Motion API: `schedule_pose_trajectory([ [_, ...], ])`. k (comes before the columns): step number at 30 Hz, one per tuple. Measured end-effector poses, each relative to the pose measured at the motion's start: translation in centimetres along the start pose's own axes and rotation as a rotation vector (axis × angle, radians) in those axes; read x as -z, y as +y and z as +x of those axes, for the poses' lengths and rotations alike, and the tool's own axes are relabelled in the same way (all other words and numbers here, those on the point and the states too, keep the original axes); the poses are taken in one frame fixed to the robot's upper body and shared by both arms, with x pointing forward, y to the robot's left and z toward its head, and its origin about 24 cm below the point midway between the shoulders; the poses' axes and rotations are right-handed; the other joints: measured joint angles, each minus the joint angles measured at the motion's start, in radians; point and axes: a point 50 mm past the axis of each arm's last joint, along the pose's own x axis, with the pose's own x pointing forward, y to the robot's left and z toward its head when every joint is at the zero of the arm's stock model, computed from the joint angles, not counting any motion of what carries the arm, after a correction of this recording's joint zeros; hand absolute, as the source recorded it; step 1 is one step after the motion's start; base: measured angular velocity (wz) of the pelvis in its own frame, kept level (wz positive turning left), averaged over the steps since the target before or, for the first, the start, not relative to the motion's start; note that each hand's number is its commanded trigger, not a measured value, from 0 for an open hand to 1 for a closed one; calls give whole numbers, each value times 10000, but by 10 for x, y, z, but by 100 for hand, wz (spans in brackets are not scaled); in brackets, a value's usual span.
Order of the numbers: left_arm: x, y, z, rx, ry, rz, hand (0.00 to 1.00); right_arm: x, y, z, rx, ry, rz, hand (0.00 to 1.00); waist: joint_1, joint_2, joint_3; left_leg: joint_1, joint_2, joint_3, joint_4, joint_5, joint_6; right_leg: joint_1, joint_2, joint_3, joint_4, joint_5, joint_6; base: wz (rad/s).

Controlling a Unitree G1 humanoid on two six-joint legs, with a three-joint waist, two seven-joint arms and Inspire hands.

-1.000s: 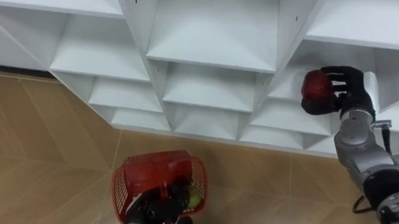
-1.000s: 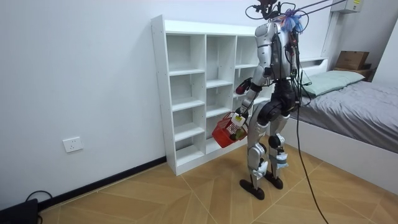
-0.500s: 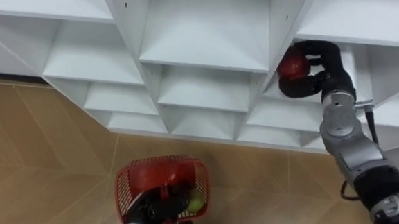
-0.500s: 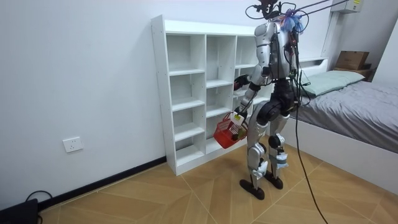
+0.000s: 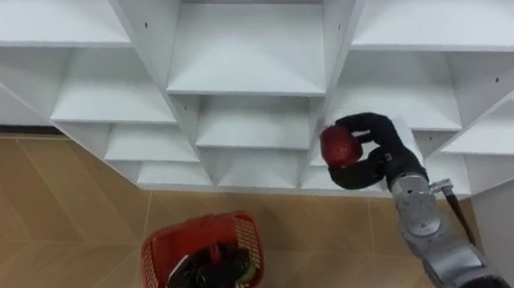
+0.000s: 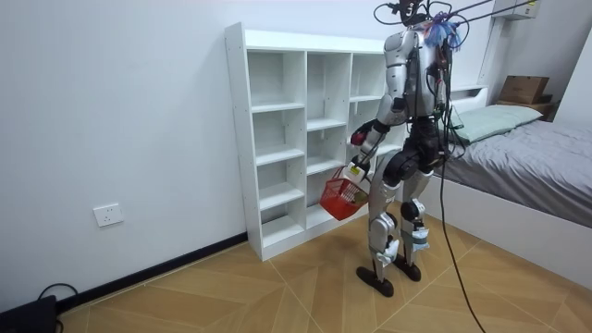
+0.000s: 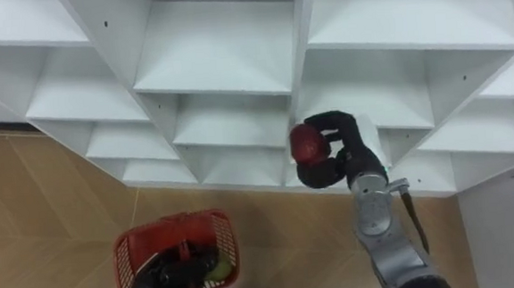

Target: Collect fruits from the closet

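Red fruit, clasped by right hand fingers, has left the closet shelf; left hand grips the basket

Right hand grips fruit; left hand holds basket

Bright, even indoor light (shadows soft, faint).

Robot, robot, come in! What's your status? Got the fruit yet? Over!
Right hand shut on red fruit, held before the white shelves. Left hand shut on handle of red basket, hanging low. Nothing between fruit and basket.
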Motion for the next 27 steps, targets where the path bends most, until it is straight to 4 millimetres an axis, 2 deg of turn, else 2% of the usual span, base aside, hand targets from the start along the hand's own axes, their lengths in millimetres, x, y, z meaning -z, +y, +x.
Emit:
schedule_pose_trajectory([
  [10,1,-6,1,244,39,225,100,10,34,-18,-2194,171,-325,100,-91,3,8,-96,18,7,-22,1,-16,12,36,-45,-111,19,3,1],
  [14,1,-10,1,384,-35,331,100,11,46,-26,-2937,82,-538,100,-41,52,38,-119,23,-23,-20,-9,-25,-23,37,-32,-119,18,3,0],
  [21,-3,-20,3,718,-286,352,100,12,61,-37,-3552,0,-625,100,16,157,74,-287,44,-44,14,-25,-36,-175,48,-69,-157,17,-10,0],
  [27,-7,-21,3,777,-472,378,100,23,64,-44,-3690,334,-942,100,20,265,50,-275,37,-44,-23,-24,-36,-162,51,-71,-146,23,-4,0],
])
